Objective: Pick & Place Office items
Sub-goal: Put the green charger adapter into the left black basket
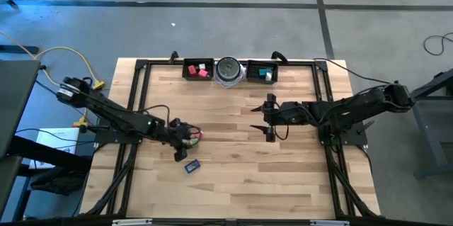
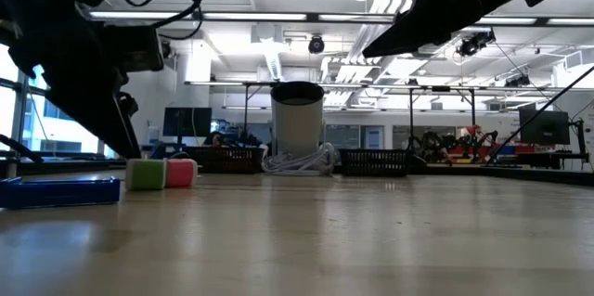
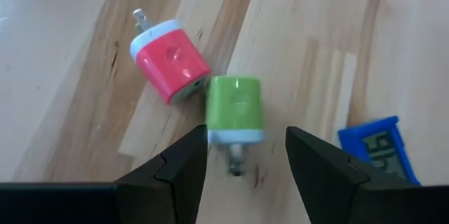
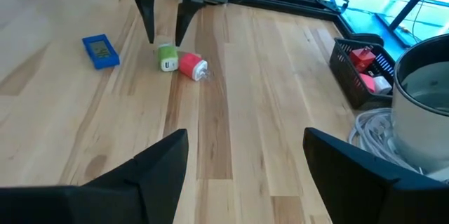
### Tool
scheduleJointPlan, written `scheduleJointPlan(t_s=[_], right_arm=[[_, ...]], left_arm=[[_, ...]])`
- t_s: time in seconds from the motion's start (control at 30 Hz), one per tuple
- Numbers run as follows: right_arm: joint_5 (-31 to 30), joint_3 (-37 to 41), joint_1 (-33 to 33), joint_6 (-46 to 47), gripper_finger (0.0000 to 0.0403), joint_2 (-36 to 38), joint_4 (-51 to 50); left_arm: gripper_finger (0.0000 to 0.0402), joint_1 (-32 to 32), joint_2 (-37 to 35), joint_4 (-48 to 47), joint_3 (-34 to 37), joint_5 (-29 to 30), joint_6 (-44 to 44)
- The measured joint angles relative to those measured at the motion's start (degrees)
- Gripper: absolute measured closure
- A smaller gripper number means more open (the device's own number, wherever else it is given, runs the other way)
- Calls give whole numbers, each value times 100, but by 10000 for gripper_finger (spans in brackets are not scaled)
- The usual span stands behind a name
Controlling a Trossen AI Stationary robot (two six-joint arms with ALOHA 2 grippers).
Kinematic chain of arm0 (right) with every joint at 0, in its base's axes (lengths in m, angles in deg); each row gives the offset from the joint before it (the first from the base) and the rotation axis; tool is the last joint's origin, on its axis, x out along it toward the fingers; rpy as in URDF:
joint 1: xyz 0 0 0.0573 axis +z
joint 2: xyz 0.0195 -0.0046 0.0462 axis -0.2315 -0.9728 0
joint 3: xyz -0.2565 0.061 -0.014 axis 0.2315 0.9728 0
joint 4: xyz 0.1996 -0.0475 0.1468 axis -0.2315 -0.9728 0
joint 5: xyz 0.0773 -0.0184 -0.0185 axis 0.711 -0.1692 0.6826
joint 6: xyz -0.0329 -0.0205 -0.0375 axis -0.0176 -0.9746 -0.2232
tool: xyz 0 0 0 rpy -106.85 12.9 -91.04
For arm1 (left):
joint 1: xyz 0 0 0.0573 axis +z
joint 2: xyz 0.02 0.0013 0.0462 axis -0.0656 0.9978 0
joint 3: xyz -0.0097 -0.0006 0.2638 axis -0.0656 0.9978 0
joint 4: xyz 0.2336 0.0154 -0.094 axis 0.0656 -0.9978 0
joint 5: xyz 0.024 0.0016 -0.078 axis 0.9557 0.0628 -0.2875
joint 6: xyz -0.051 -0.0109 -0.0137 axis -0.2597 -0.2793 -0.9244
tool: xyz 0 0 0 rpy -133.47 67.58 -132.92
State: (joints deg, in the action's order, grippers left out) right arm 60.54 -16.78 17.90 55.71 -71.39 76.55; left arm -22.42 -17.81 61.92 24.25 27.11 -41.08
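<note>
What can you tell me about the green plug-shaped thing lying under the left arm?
The green charger plug is a small, rounded block of smooth lime-green plastic with a white end cap and metal prongs. It lies on its side on the wooden table, prongs pointing toward the left gripper, whose open jaws hover just above it without gripping. Its far end touches the red charger plug. A blue flat piece lies apart nearby.

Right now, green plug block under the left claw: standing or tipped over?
Tipped over. The green plastic plug block lies on its side on the wooden table, prongs pointing sideways, touching the red plug block.
</note>
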Motion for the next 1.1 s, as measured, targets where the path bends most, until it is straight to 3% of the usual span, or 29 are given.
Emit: scheduleJointPlan(t_s=[0.73,1.1], right_arm=[[10,0,0,0,133,0,21],[13,0,0,20,133,-2,-28]], left_arm=[[214,0,315,365,-7,-9,-78],[214,201,1164,1032,-26,-125,-117]])
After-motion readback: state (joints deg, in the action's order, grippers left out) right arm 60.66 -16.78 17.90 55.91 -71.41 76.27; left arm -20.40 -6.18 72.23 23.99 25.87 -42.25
